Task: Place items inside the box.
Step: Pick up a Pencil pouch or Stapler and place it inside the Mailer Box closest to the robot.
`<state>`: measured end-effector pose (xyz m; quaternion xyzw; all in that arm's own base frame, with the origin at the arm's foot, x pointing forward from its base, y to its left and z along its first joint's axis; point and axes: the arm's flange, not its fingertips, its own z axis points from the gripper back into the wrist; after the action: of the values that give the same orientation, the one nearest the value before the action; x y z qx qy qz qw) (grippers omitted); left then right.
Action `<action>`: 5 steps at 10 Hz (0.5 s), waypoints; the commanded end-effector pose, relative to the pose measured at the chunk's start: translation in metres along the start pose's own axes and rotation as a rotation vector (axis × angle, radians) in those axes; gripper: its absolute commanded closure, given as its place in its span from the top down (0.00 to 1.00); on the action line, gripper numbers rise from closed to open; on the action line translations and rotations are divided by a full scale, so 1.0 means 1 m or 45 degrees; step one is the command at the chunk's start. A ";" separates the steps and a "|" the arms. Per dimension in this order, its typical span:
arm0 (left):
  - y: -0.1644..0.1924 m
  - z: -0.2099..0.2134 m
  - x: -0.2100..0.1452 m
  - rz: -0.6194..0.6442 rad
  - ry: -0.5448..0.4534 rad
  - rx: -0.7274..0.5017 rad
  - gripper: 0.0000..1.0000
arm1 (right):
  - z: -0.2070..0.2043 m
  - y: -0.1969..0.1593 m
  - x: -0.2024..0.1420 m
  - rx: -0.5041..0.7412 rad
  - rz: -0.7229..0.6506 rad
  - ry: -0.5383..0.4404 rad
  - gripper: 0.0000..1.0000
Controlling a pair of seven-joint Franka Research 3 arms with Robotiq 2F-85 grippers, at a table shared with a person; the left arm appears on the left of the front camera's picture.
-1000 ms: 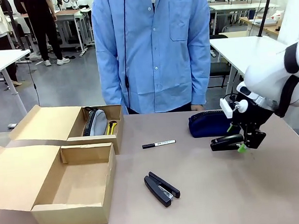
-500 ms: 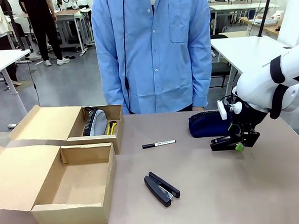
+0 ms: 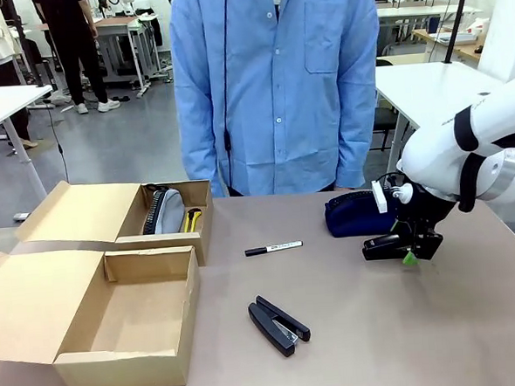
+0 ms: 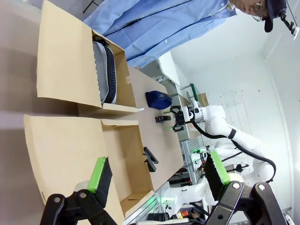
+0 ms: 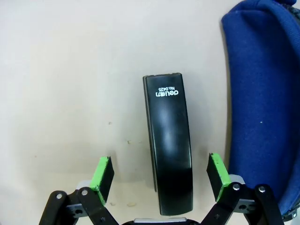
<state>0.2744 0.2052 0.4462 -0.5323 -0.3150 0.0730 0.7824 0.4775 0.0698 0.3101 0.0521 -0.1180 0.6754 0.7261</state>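
Observation:
A black stapler [image 3: 383, 246] lies on the table at the right, just in front of the navy blue zip pouch [image 3: 357, 213]. My right gripper [image 3: 407, 252] sits low at its right end. In the right wrist view the stapler [image 5: 168, 150] lies lengthwise between the spread fingers of the open right gripper [image 5: 160, 176], untouched, with the pouch [image 5: 260, 93] beside it. A black marker pen [image 3: 273, 248] and a second black stapler [image 3: 280, 325] lie mid-table. The grey zip pencil case [image 3: 167, 212] and yellow utility knife [image 3: 192, 219] rest in the far box [image 3: 110, 211]. My left gripper [image 4: 157, 173] hangs open above the boxes.
A second open cardboard box [image 3: 117, 320] stands at the front left with its flap folded out. A person in a blue shirt [image 3: 277, 87] stands at the far edge. Bare tabletop [image 3: 406, 333] stretches along the front right.
My right arm has lowered the gripper toward the stapler, which has not moved. The person has shifted a little to the right.

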 end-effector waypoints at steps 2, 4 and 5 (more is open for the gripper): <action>-0.002 -0.001 -0.001 -0.027 -0.022 -0.031 1.00 | -0.002 -0.005 0.001 -0.010 0.001 -0.038 1.00; -0.002 -0.001 -0.001 -0.027 -0.022 -0.031 1.00 | -0.003 -0.004 0.000 0.025 0.008 -0.051 0.40; -0.002 -0.001 -0.001 -0.027 -0.022 -0.031 1.00 | -0.003 -0.004 0.000 0.023 0.007 -0.051 0.00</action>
<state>0.2744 0.2052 0.4462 -0.5323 -0.3150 0.0730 0.7824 0.4773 0.0707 0.3078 0.0579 -0.1142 0.6759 0.7258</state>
